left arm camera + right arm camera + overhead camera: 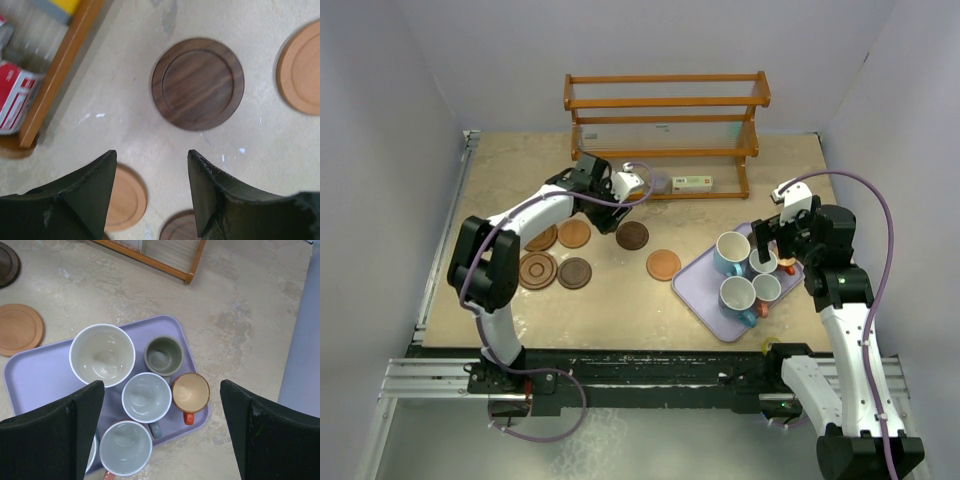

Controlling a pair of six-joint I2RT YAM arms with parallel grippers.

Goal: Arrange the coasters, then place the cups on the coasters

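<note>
Lying flat, dark coaster [198, 84], left pincer [150, 155] apart, right pincer [162, 385] apart, cups [102, 354] upright

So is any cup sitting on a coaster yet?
No, the cups in view all stand on the lavender tray, while the coasters lie bare, apart from it.

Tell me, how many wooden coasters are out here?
6. Dark coaster mid-table, orange coaster beside the tray, light coaster and a half-hidden coaster by the left arm, grooved coaster and small dark coaster nearer the front.
</note>
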